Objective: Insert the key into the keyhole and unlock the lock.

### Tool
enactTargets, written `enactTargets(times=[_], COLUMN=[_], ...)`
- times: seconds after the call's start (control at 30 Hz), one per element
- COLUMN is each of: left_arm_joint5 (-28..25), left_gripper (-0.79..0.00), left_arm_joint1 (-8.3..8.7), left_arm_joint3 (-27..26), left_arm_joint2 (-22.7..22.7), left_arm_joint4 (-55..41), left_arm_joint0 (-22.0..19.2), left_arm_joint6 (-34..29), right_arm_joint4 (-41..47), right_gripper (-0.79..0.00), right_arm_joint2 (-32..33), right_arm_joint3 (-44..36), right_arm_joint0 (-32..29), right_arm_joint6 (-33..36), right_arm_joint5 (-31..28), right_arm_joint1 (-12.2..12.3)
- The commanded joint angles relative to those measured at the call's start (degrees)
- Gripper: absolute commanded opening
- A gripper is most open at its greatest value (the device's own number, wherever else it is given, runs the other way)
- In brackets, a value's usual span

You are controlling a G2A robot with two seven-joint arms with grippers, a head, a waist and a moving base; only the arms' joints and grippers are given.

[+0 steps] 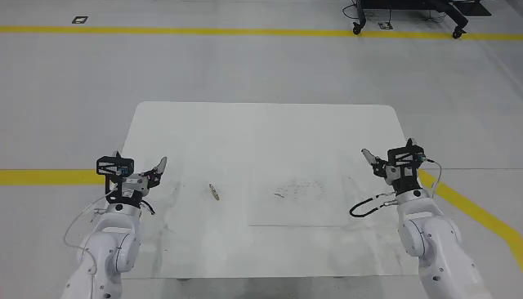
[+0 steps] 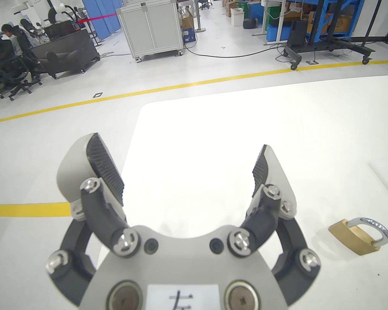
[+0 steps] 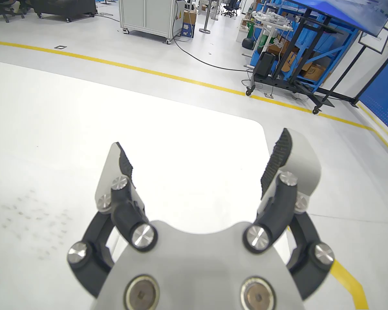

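Lying flat, the padlock [image 2: 352, 235] hides its keyhole — both arms' jaws gape empty.

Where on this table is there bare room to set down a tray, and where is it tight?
The far half of the table, from the padlock to the far edge, is bare. So is the stretch between the padlock and the right gripper, with scuff marks only. Tightest: between the left gripper and the padlock.
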Motion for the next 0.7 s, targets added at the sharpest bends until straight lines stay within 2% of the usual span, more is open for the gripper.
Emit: enactTargets(times=[0.0, 0.1, 0.3, 0.67], left_arm_joint5=[0.0, 0.0, 0.0, 0.0], left_gripper=[0.0, 0.0, 0.0, 0.0], left_arm_joint1=[0.0, 0.0, 0.0, 0.0], left_arm_joint3=[0.0, 0.0, 0.0, 0.0], left_arm_joint2=[0.0, 0.0, 0.0, 0.0], left_arm_joint4=[0.0, 0.0, 0.0, 0.0], left_arm_joint0=[0.0, 0.0, 0.0, 0.0], left_arm_joint6=[0.0, 0.0, 0.0, 0.0], right_arm_joint4=[0.0, -1.7, -6.2, -7.3], right_gripper=[-0.001, 0.0, 0.0, 0.0], right_arm_joint2=[0.0, -2.6, -12.6, -13.9], right_arm_joint3=[0.0, 0.2, 0.8, 0.6], right_arm_joint0=[0.0, 1.1, 5.7, 6.2], right_arm_joint6=[0.0, 1.1, 5.9, 7.0], right_arm_joint5=[0.0, -3.0, -12.3, -13.0], right_arm_joint1=[0.0, -0.1, -0.5, -0.6])
